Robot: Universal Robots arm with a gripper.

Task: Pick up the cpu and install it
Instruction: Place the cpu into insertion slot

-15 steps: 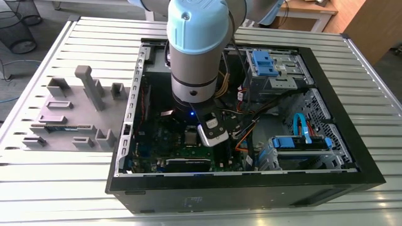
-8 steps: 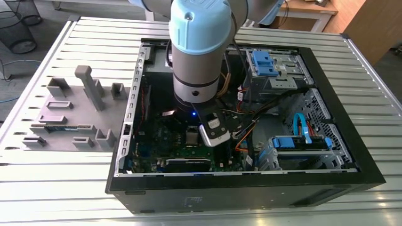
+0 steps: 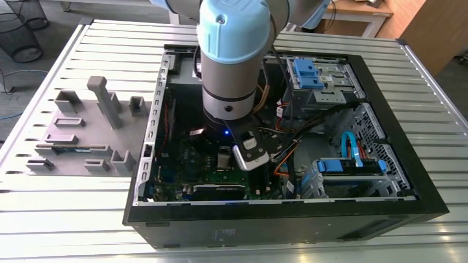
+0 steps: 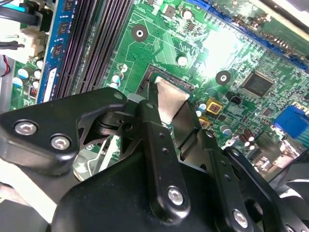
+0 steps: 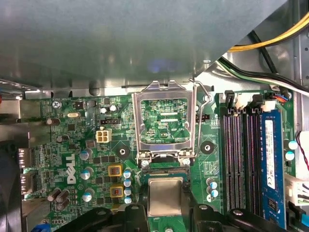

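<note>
Gripper opening around the cpu, whose silver top showed between the fingers, low over the green motherboard. Just beyond the gripper, the socket's load plate stood flipped open. Farther off to one side ran the memory slots. All of this sat inside the computer case on the slatted worktop.

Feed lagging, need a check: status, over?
The pincer opening around the cpu. It hangs over the socket. The load frame upright, out of the way.
</note>
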